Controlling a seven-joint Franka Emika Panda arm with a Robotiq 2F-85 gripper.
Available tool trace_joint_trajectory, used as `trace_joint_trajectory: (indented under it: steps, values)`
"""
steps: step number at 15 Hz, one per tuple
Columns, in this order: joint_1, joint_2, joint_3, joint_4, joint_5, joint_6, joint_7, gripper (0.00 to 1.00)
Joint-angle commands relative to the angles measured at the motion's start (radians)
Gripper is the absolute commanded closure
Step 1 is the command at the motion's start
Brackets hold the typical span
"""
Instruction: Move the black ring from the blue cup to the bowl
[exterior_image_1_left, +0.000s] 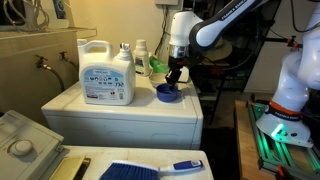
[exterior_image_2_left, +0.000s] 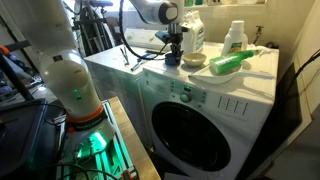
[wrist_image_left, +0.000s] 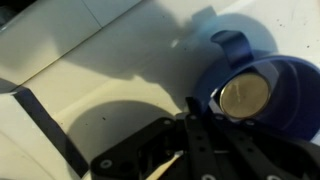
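This is a laundry room of a household kind. A white front-loading washing machine (exterior_image_2_left: 200, 115) fills the middle of the scene, with its round dark door (exterior_image_2_left: 188, 135) and its control panel (exterior_image_2_left: 185, 93) plain in an exterior view. On its top stand a large white detergent jug (exterior_image_1_left: 107, 72), smaller cleaning bottles (exterior_image_1_left: 141, 55) on the far side, a green bottle lying on its side (exterior_image_2_left: 232, 62), the blue cup (exterior_image_1_left: 168, 93) and the bowl (exterior_image_2_left: 194, 62). Water taps (exterior_image_1_left: 42, 62) sit on the wall to the left. Near left is another appliance top with a dial (exterior_image_1_left: 20, 146), and a blue-handled brush (exterior_image_1_left: 150, 169) lies on a near surface.
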Motion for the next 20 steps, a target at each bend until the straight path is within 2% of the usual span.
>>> trace_joint_trajectory:
  steps: [1, 6, 8, 10, 11, 14, 15, 17, 20]
  values:
    - [0.016, -0.031, -0.009, 0.003, -0.089, -0.057, 0.042, 0.99]
    - [0.025, -0.083, 0.004, 0.025, -0.113, -0.135, -0.018, 0.99]
    - [0.032, -0.112, 0.011, 0.048, -0.081, -0.188, -0.087, 0.99]
    - [0.034, -0.138, 0.014, 0.088, -0.087, -0.292, -0.161, 0.99]
    - [0.031, -0.100, 0.016, 0.074, -0.094, -0.213, -0.098, 0.95]
    - [0.032, -0.131, 0.020, 0.098, -0.095, -0.277, -0.138, 0.95]
    - [0.032, -0.132, 0.020, 0.098, -0.095, -0.278, -0.140, 0.99]
    - [0.029, -0.147, 0.037, 0.113, -0.275, -0.285, -0.107, 0.99]
    - [0.031, -0.147, 0.051, 0.146, -0.442, -0.314, -0.121, 0.99]
